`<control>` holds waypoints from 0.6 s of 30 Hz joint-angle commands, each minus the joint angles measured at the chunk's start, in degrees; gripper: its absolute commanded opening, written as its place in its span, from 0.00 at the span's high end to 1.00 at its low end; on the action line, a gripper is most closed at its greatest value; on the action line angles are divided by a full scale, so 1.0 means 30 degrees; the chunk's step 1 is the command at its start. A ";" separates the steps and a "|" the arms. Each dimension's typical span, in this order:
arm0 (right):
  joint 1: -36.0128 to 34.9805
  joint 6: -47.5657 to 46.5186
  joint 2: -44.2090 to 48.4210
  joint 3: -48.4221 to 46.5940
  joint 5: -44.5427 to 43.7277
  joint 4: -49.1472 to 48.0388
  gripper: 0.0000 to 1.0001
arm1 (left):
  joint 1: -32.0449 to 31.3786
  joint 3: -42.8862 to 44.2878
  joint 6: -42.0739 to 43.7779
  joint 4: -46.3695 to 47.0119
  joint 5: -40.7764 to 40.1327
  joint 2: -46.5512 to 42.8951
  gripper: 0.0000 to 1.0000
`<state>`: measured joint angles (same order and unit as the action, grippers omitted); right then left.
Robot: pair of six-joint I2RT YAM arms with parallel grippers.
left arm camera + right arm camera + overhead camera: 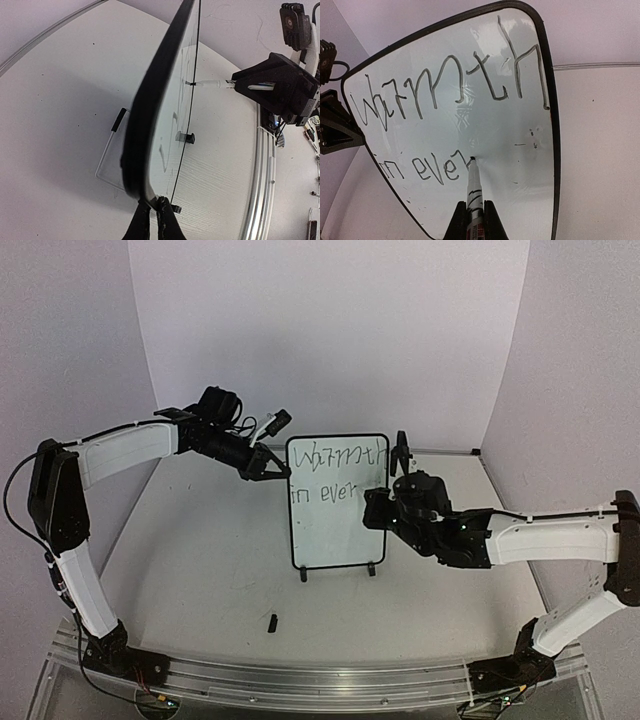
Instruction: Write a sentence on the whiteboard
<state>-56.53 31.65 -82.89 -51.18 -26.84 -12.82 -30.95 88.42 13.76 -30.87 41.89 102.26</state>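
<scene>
Two claws meet at one board near the middle of the tabletop. On the left, the left claw reaches in from the side with its fingers pressed together on the black frame, pinching the upper left edge of the whiteboard. Nearer the arm bases, a small black piece lies apart on the tabletop. The whiteboard stands upright on its two little feet, facing the arm bases. The sentence reads "Warmth" on the top line and "in ever" on the second; the lower part of the board is bare. A marker touches its tip to the surface just after the last letter. On the right, the right claw is clamped around the marker's barrel.
</scene>
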 commanded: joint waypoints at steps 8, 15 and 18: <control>0.0102 0.0166 0.1251 0.0484 -0.0137 -0.0482 1.00 | -0.0085 -0.0271 0.1188 -0.0780 -0.0862 -0.0575 1.00; 0.0120 -0.0515 0.1997 0.0938 0.0624 -0.1467 1.00 | -0.0088 -0.0259 0.1189 -0.0784 -0.0810 -0.0555 1.00; 0.0115 -0.0704 0.1467 0.0624 0.0466 -0.1468 1.00 | -0.0087 -0.0265 0.1195 -0.0790 -0.0865 -0.0541 1.00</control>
<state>-56.49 31.02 -77.89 -48.23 -25.62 -15.23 -30.98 88.42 14.02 -31.00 41.91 102.13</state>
